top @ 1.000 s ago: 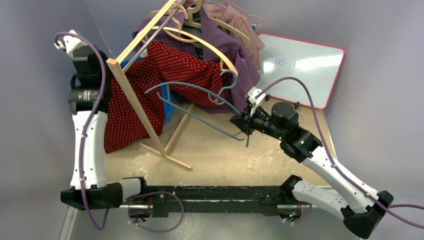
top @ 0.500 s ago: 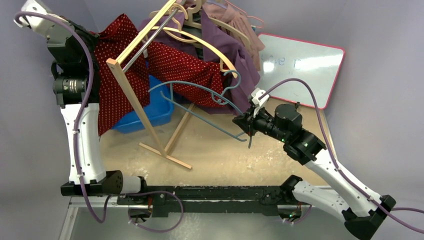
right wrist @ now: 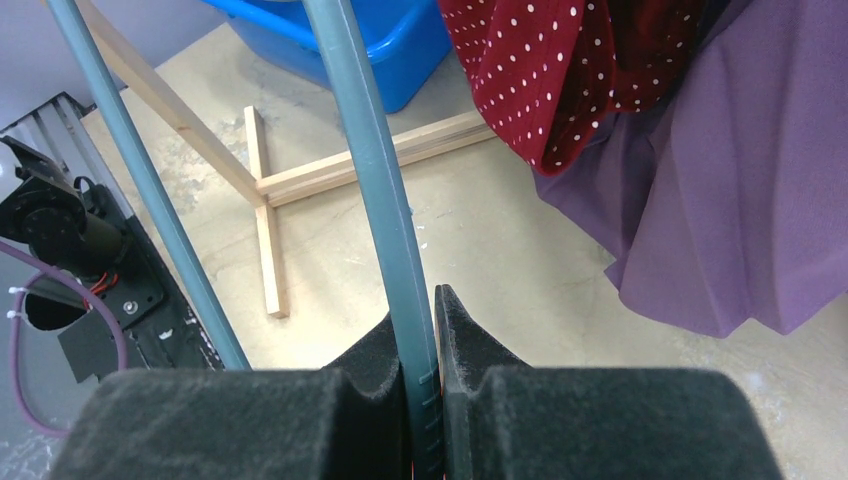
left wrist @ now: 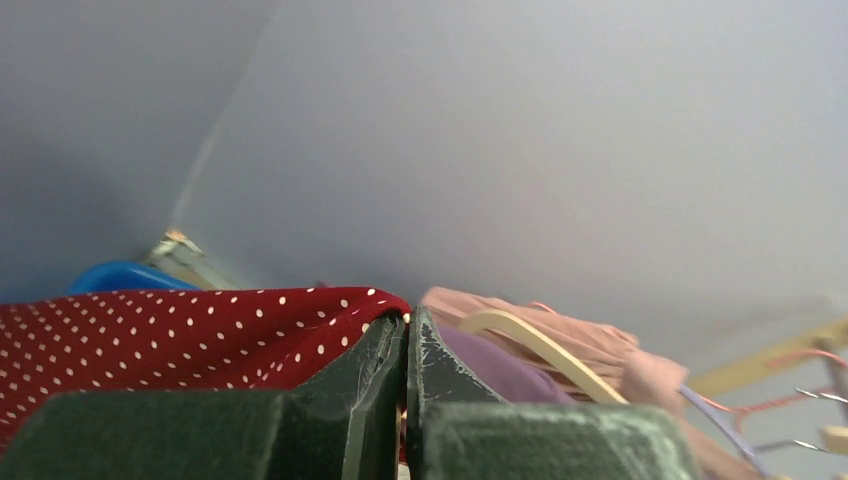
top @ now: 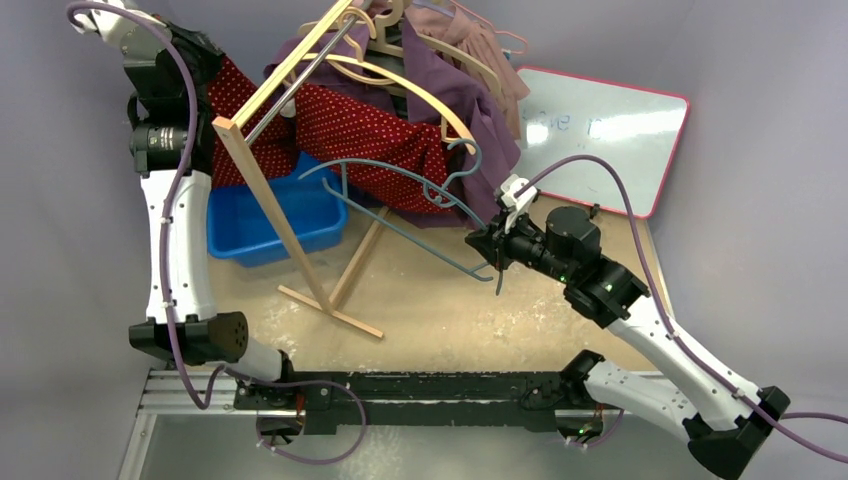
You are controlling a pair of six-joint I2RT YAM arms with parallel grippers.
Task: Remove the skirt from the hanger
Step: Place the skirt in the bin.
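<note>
The skirt (top: 350, 135) is dark red with white dots and hangs under the wooden rack's top rail, one end pulled up to the far left. My left gripper (top: 205, 62) is shut on its edge; the fabric (left wrist: 180, 335) lies left of the closed fingers (left wrist: 375, 385). The hanger (top: 400, 205) is blue-grey plastic, tilted out from the rack toward the right. My right gripper (top: 482, 243) is shut on its bar (right wrist: 385, 220), held above the table. The skirt's other end (right wrist: 545, 75) hangs beside the hanger's hook.
A blue bin (top: 265, 220) sits on the table under the wooden rack (top: 270, 190). Purple (top: 470, 110) and pink garments hang on wooden hangers (top: 420, 85) at the back. A whiteboard (top: 600, 135) leans at the back right.
My left arm rose and moved back toward the far wall, pulling the skirt up and uncovering the blue bin. The right gripper stays shut on the hanger, almost still.
</note>
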